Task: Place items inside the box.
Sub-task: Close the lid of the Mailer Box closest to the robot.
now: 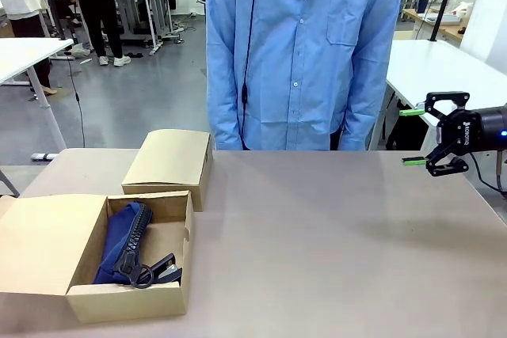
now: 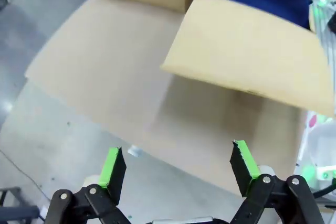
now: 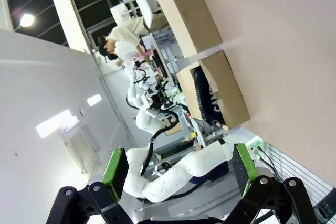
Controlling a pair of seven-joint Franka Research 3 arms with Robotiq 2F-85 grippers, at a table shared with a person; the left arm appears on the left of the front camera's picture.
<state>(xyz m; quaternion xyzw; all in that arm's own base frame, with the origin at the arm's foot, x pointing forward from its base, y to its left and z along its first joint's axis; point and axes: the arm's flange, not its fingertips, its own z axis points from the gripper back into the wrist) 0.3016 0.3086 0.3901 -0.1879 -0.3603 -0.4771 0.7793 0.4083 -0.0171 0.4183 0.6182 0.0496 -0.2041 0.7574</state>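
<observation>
Front view: open cardboard box [image 1: 127, 294] at seven o'clock on the table [image 1: 333, 243], lid flap folded out so the top stays clear for dropping things in.
Contents: navy blue zip pouch [image 1: 123, 239] lies lengthwise inside; something black, possibly the stapler [image 1: 162, 268], rests at its near end. I can't make out any other items.
Second box: closed carton [image 1: 170, 164] just behind it, at nine o'clock.
Right gripper [image 1: 413, 136]: at three o'clock, lifted off the table, jaws spread, empty.
Left gripper [image 2: 178, 163]: jaws spread wide, nothing between them, hanging beside the box's flap.
Person [image 1: 305, 53]: at twelve o'clock, arms down.
Judgement: packing looks done or paused.
</observation>
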